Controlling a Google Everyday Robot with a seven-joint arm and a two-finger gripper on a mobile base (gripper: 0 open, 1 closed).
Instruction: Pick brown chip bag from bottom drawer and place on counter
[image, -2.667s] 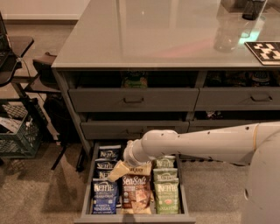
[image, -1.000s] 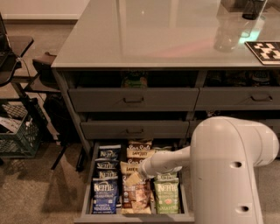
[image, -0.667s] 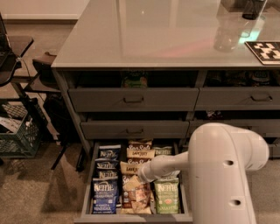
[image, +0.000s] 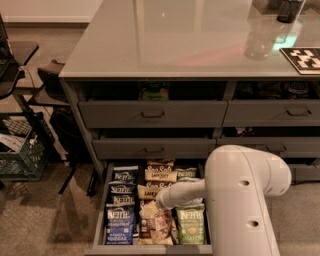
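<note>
The bottom drawer (image: 100, 220) is pulled open at the foot of the grey cabinet. Its middle row holds brown chip bags: one at the back (image: 160, 175), one behind the arm's tip (image: 148, 192) and one at the front (image: 156, 226). Blue Kettle bags (image: 120, 217) fill the left row and green bags (image: 190, 226) the right row. My gripper (image: 161, 206) is down in the drawer over the middle row, at the end of the white forearm (image: 182, 192), mostly hidden by the arm. The glossy grey counter (image: 165, 35) spreads above.
My big white arm housing (image: 245, 200) covers the drawer's right end. A clear bottle (image: 257, 37), a black object (image: 290, 10) and a black-and-white marker tile (image: 302, 57) sit on the counter's right. A green crate (image: 20, 152) and black stand legs are on the floor at left.
The arm has swung in close to the camera and its tip has dropped lower into the drawer's middle row. The bags look unmoved.
</note>
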